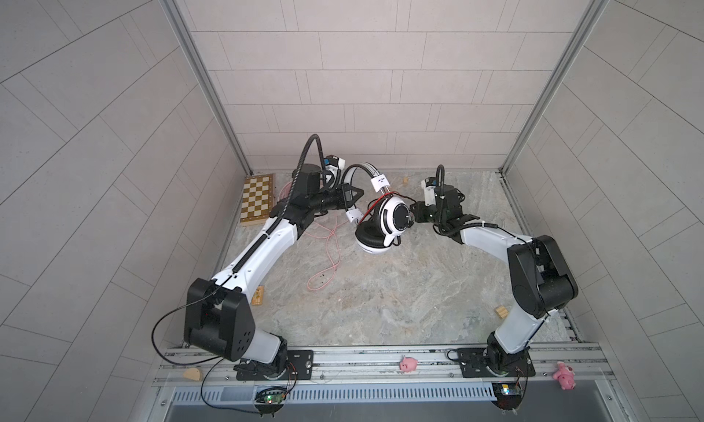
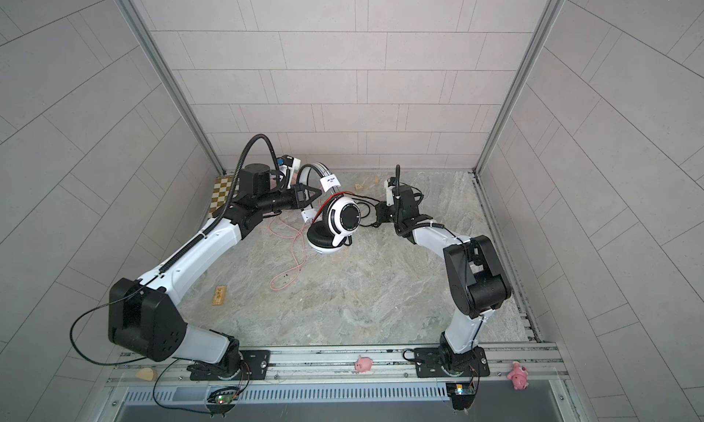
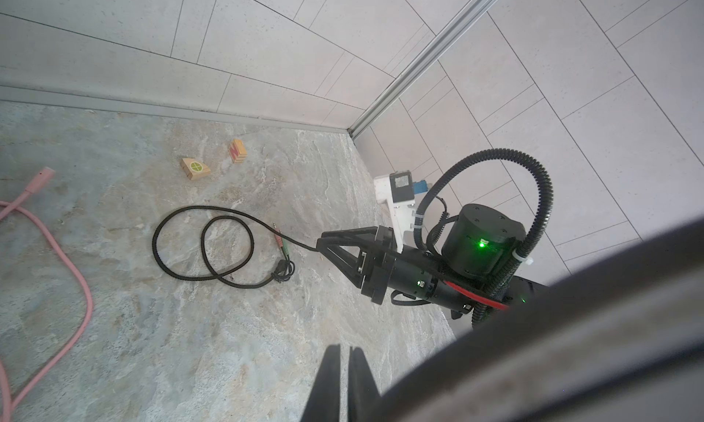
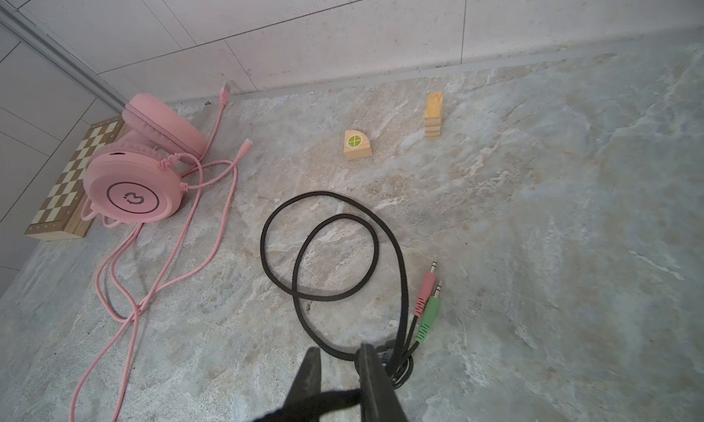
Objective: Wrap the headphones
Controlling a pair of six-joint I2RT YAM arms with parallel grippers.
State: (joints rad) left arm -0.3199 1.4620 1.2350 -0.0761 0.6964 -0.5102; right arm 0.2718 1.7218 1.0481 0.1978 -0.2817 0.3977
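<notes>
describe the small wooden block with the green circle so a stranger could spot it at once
Start at the tiled back wall and drop to the grey marbled tabletop just before it. Two wooden blocks sit there, beyond the looped black braided cable. Yours is the quarter-round wooden block with a green crossed circle on its face; the neighbouring tall rectangular wooden block has none.

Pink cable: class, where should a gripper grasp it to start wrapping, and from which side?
Probably its free plug end, from straight above: it lies flat on bare table, apart from the tangle beside the pink headphones, and is slim enough to pinch.
</notes>
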